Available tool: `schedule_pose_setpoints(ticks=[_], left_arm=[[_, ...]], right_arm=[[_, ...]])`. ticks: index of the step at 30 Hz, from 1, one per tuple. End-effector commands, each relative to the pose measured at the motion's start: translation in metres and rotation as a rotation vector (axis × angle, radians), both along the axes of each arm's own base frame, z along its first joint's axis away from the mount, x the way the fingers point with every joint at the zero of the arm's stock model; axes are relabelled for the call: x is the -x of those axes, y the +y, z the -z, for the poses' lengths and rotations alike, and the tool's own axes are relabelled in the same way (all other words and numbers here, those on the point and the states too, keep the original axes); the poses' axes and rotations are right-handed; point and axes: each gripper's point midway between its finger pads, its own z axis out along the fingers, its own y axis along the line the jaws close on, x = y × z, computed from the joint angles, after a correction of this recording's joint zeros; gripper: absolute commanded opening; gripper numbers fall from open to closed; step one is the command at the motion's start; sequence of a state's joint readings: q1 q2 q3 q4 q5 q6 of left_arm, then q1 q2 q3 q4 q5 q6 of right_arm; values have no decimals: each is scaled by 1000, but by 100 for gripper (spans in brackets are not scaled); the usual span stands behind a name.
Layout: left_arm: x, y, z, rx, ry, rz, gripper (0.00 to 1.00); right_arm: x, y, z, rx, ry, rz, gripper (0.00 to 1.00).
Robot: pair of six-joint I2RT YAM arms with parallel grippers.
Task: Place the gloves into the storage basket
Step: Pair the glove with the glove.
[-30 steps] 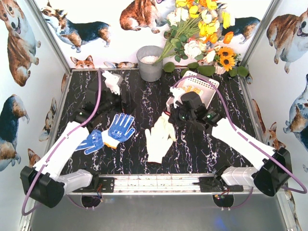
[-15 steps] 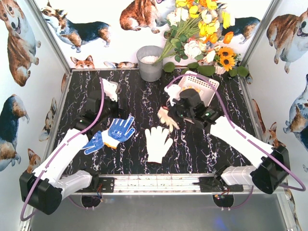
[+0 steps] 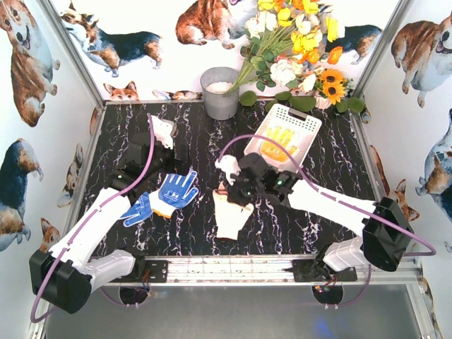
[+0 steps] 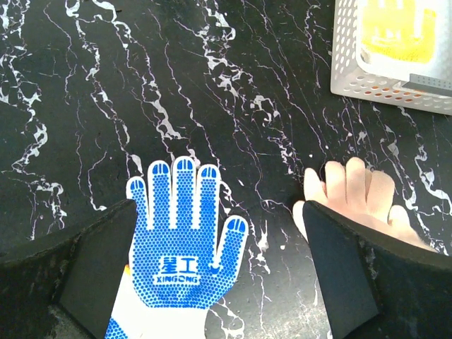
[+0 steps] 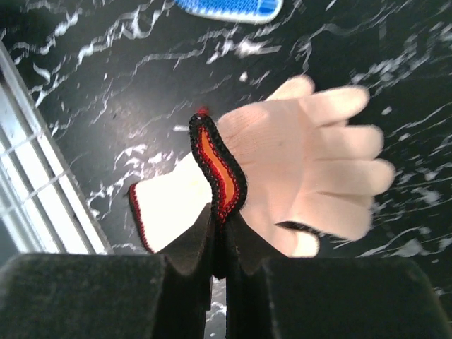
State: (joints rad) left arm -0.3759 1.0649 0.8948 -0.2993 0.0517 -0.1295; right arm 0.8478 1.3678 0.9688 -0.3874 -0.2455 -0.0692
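Bright, even light is flooding the black worktop (image 3: 205,141), casting only soft shadows. In the right wrist view, motion blur is smearing the cream glove (image 5: 304,169).

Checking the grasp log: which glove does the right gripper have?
The cream glove: the right gripper pinches its orange cuff. Both blue gloves lie untouched, and the yellow glove is in the basket.
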Motion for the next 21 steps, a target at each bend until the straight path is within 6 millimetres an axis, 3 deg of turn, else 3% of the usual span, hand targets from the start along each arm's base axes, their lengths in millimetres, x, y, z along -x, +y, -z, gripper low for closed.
schedule_pose_setpoints(ticks=[1, 4, 6, 10, 13, 16, 17, 21], left_arm=[[-5, -1, -3, -7, -10, 8, 96], [-5, -3, 3, -13, 14, 16, 96], [-4, -7, 7, -12, 37, 36, 96], [3, -20, 12, 23, 76, 64, 97], [19, -33, 21, 110, 133, 65, 97], [41, -44, 41, 232, 226, 47, 95], [54, -46, 59, 271, 283, 43, 94], [87, -67, 82, 458, 409, 45, 87]], right_arm=[[20, 4, 4, -35, 54, -4, 0], [34, 3, 17, -21, 124, 11, 1], [42, 5, 22, -20, 178, 24, 7], [54, 10, 20, -52, 294, 73, 46], [59, 12, 6, -125, 337, 130, 58], [51, 1, 0, -165, 340, 282, 62], [47, -6, 1, -170, 337, 352, 62], [35, -30, 14, -247, 445, 619, 62]])
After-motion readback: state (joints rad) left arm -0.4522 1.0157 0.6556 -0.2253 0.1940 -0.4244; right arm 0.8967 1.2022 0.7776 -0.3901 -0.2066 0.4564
